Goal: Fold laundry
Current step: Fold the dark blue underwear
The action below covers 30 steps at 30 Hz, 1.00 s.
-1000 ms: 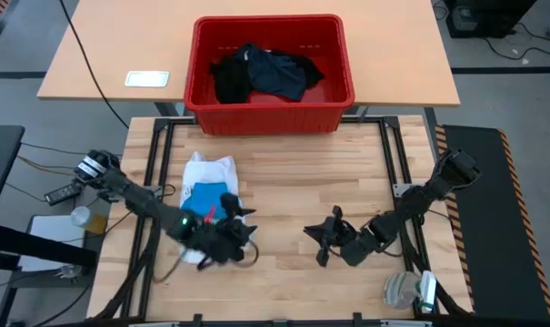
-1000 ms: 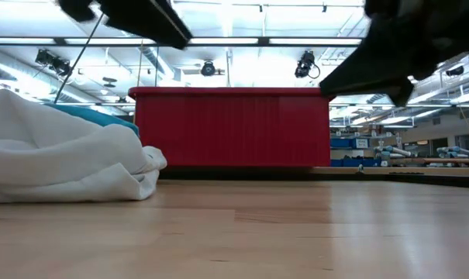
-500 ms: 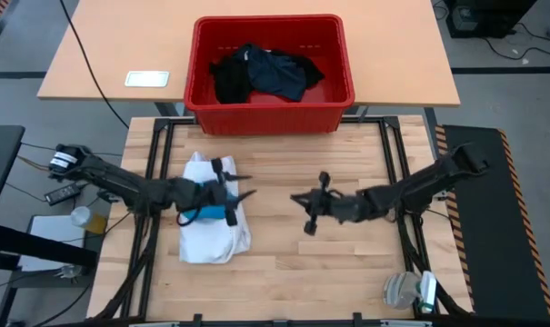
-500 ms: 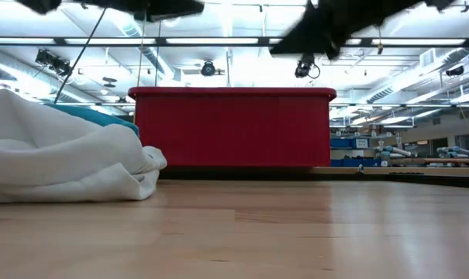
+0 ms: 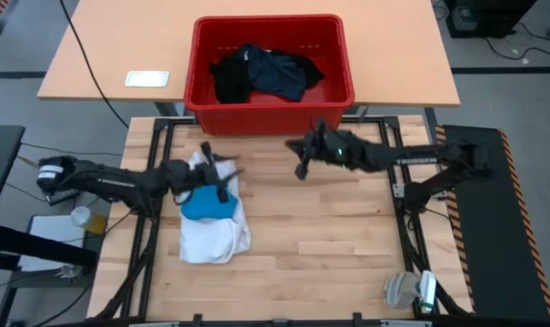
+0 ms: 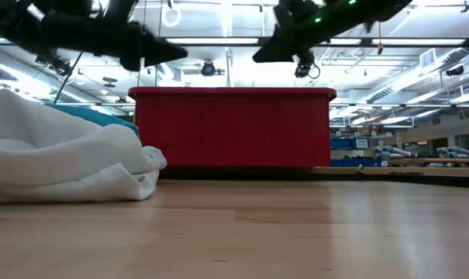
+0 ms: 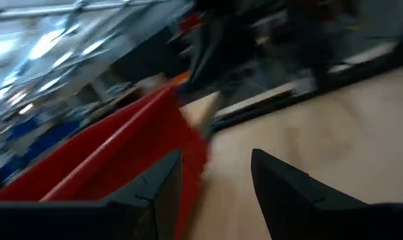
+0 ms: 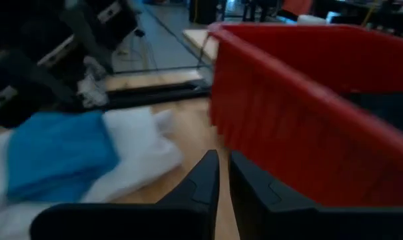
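- Beside the red crate (image 5: pixel 273 74), on the wooden table (image 5: pixel 329 236) just in front of its left corner, lies the white shirt (image 5: pixel 211 238), a rumpled flat heap with the small bright blue piece (image 5: pixel 206 203) folded on top of it.
- Inside the crate rest the black garments (image 5: pixel 264 73), bunched loosely together, one darker and one with a bluish cast; none is spread out.
- Near the crate's front wall and above the far end of the white shirt hovers the left gripper (image 5: pixel 222 174). The left wrist view shows its fingers (image 7: pixel 154 193) parted with a clear gap and nothing between them.
- Close to the middle of the crate's front wall hangs the right gripper (image 5: pixel 302 156), lifted off the table. In its wrist view the two fingers (image 8: pixel 200 183) stand almost together, only a thin slit between, and they hold nothing.
- All of this is soft cloth, so I judge it light, limp and quick to sag or slide once lifted; nothing is fragile.
- A pinch at a single edge would likely drag only one layer and undo the stack by the crate.
- For the black pieces in the crate, a raised fold at the top of the heap looks the easiest place to take hold; a corner or hem would be better for spreading the garment flat afterwards.
- The crate's walls may catch a trailing leg on the way out.
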Each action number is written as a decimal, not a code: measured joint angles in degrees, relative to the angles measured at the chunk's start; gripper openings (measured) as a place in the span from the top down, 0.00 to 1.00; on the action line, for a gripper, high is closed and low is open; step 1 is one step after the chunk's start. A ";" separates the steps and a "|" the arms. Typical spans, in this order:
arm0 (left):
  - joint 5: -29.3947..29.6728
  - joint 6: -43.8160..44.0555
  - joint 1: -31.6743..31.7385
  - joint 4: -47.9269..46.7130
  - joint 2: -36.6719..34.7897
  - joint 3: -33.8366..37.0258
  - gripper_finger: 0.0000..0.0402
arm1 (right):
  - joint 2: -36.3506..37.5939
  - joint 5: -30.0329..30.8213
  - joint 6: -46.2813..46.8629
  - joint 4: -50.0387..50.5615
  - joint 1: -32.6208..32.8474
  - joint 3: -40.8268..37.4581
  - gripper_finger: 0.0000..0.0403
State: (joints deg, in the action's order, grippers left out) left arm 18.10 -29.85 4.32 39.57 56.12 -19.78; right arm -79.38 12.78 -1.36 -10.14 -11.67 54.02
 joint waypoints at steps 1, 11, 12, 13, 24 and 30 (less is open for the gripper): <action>0.15 0.67 1.77 -0.05 -1.46 0.78 0.55 | -0.53 -1.12 -0.39 0.71 -1.60 1.30 0.88; -1.53 8.09 12.99 -7.94 -9.37 2.57 0.55 | -7.87 -10.59 -4.84 9.73 -12.32 17.26 0.79; -1.71 8.60 14.12 -8.21 -9.33 2.62 0.55 | -9.32 -11.93 -4.84 10.77 -13.08 19.59 0.79; -2.40 9.45 15.17 -8.35 -9.29 2.50 0.55 | -10.79 -13.19 -4.84 12.52 -13.65 21.99 0.78; -19.26 22.69 24.57 -22.13 -9.29 -1.93 0.55 | -28.49 -13.84 -5.03 27.37 -20.83 51.98 0.71; -19.38 23.19 24.40 -24.48 -9.29 -1.98 0.55 | -34.86 -14.24 -7.73 29.24 -26.78 57.85 0.61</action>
State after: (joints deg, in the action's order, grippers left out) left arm -1.29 -6.66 28.72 15.09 46.83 -21.76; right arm -114.24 -1.46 -9.09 19.11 -38.45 111.87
